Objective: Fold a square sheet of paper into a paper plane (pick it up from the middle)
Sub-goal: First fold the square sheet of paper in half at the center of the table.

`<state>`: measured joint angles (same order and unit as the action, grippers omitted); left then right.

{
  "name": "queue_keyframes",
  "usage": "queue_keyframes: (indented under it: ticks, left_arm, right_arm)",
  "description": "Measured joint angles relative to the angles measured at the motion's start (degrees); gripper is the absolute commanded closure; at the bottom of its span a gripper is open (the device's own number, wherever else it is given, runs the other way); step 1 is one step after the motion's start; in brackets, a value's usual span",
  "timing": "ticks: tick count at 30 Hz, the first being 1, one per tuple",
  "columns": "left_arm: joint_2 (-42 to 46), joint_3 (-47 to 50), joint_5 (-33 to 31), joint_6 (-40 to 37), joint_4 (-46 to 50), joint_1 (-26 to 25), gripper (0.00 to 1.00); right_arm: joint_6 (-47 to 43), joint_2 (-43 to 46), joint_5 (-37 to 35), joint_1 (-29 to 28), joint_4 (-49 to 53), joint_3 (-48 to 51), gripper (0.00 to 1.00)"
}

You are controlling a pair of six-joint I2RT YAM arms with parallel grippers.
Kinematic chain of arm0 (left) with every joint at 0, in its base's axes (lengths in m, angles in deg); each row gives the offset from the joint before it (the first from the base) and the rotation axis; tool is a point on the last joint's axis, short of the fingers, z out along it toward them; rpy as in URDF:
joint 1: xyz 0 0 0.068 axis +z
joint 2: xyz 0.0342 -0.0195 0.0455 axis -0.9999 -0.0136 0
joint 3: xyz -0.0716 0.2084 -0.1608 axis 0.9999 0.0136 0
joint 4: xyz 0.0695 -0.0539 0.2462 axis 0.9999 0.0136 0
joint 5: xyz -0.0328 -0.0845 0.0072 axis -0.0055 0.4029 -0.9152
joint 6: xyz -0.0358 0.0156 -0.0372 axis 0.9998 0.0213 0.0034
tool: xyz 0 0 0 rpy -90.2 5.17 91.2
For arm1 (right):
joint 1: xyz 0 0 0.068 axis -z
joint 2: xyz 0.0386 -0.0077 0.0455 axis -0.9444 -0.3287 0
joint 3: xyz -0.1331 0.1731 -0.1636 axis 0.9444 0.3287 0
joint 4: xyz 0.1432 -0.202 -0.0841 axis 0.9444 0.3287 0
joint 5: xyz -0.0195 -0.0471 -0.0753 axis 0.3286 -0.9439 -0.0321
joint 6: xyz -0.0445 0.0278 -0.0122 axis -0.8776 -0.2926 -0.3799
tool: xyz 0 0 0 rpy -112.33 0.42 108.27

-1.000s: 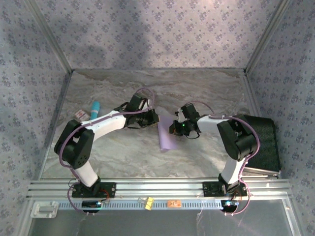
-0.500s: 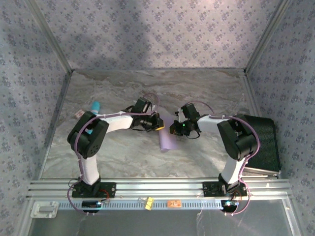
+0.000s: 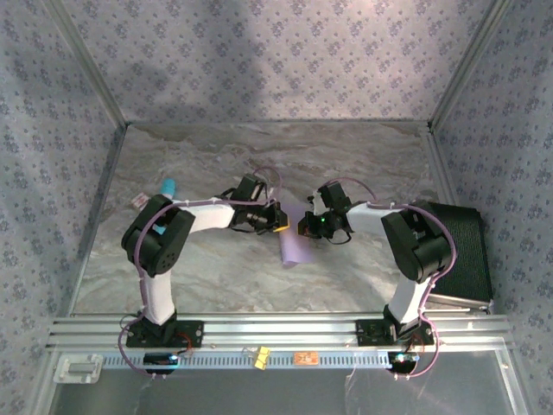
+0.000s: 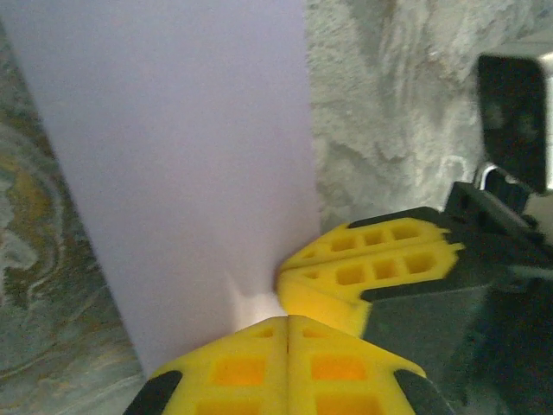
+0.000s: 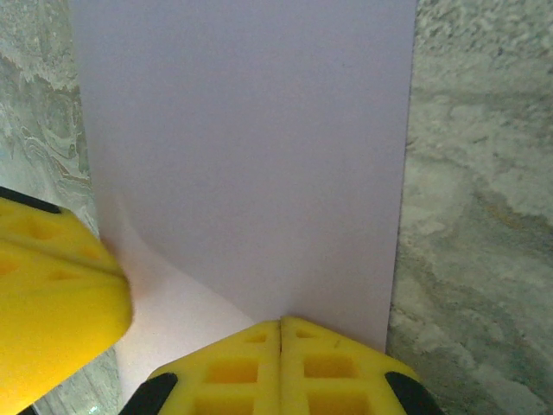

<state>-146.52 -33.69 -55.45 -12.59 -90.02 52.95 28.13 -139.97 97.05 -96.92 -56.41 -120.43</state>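
The sheet of paper (image 3: 295, 245) is lavender and lies on the marble table (image 3: 363, 164), its near end curling up, as a long narrow rectangle, not a pointed plane. My left gripper (image 3: 281, 226) is shut, its yellow tips at the paper's middle, at its left edge. My right gripper (image 3: 304, 226) is shut too, pressing the paper's middle from the right, close beside the left one. In the left wrist view the shut tips (image 4: 288, 318) touch the paper (image 4: 181, 164). In the right wrist view the shut tips (image 5: 281, 322) sit on the paper (image 5: 251, 138), where a paler flap shows at lower left.
A teal tube (image 3: 168, 190) and a small pinkish item (image 3: 138, 201) lie at the left of the table. A black box (image 3: 458, 251) stands against the right wall. Patterned walls close three sides, and an aluminium rail (image 3: 276, 328) runs along the near edge.
My left arm has drawn its elbow in and its gripper has moved a little right and nearer, to the paper's middle, beside the right gripper. The right arm and the paper have stayed put.
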Motion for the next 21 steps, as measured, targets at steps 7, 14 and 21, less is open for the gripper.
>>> queue_keyframes:
  ticks: [7,14,21]
  left_arm:
    - [-1.75,2.03,-0.94,-2.05,0.85,0.13,1.0]
    - [-1.62,2.05,-1.09,-3.43,0.92,0.15,1.0]
    - [0.61,1.77,-1.09,-0.39,5.2,0.04,1.0]
  right_arm:
    - [0.02,0.02,0.07,0.11,-0.5,0.37,1.0]
    - [0.09,0.44,0.24,0.15,-2.21,1.46,1.0]
    - [0.44,0.7,0.09,0.17,-2.58,1.86,1.0]
